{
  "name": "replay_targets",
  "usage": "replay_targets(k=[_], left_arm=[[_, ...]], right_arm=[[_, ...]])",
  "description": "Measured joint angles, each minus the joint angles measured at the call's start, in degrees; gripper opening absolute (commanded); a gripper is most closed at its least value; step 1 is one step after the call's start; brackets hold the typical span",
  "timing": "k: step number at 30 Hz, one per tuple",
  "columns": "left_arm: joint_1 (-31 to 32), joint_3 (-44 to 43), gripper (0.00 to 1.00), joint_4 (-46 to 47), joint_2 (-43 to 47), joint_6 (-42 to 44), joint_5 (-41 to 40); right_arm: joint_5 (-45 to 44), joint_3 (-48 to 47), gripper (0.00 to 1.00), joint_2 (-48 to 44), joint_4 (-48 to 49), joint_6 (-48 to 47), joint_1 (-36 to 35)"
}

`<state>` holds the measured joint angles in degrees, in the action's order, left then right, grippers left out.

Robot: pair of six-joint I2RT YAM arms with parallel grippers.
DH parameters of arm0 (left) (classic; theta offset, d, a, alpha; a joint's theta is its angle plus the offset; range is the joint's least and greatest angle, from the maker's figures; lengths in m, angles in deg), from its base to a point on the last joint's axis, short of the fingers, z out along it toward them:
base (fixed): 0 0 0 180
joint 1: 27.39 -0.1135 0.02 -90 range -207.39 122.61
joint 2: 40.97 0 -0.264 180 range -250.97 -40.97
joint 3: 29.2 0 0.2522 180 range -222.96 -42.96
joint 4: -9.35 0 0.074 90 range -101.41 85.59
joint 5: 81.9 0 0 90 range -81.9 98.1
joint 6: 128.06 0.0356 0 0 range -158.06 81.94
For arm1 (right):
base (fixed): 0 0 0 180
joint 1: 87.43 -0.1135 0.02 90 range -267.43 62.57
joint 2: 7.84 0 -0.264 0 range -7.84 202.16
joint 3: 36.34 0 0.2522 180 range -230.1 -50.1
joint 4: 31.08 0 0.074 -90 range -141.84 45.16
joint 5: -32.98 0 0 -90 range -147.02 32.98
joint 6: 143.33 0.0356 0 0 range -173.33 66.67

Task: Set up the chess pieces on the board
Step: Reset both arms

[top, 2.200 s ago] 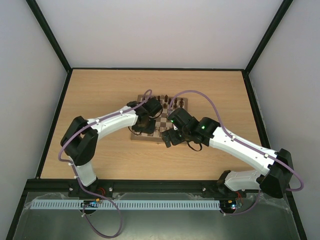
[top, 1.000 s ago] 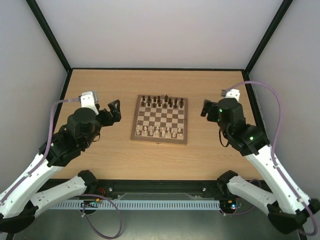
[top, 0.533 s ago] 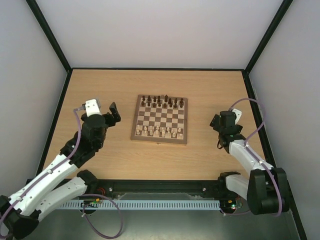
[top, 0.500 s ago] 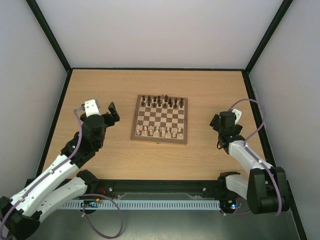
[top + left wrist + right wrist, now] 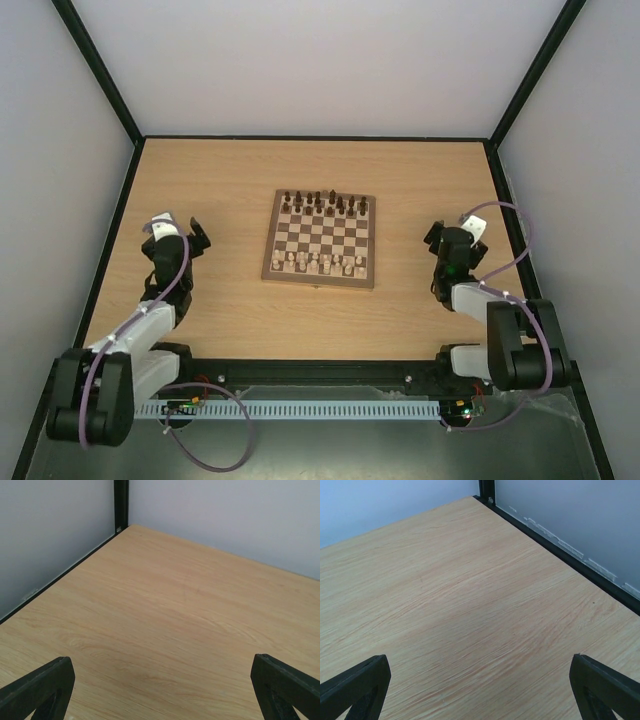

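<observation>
Your left gripper (image 5: 160,666) at nine o'clock and right gripper (image 5: 479,664) at three both spread wide; chess pieces (image 5: 318,263) line the board (image 5: 320,284) between.

— What sort of place is it?
— A robotics lab cell. A light-wood table (image 5: 300,320) sits inside plain pale panels (image 5: 320,60) on black frame posts (image 5: 100,70).
— Anything else?
— The cabled left arm (image 5: 150,318) and right arm (image 5: 470,296) are bolted above a slotted rail (image 5: 300,410).
</observation>
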<state>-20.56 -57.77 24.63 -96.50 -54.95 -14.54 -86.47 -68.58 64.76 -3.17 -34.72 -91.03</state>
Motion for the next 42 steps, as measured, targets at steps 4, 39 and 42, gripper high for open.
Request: replay_targets(k=[4, 39, 42], left_arm=[[-3.2, 0.1, 1.00, 6.7, -6.5, 1.2, 1.6], [-6.6, -1.0, 1.00, 32.7, -30.0, 8.0, 7.3], [-6.9, -0.2, 0.99, 33.7, -30.3, 8.8, 9.0]], right_arm=[[0.1, 0.0, 0.99, 3.9, 4.5, -0.7, 0.2], [10.6, 4.7, 0.99, 10.5, 20.4, -8.2, -1.4], [11.4, 9.2, 0.99, 12.0, 26.5, -9.7, -2.6]])
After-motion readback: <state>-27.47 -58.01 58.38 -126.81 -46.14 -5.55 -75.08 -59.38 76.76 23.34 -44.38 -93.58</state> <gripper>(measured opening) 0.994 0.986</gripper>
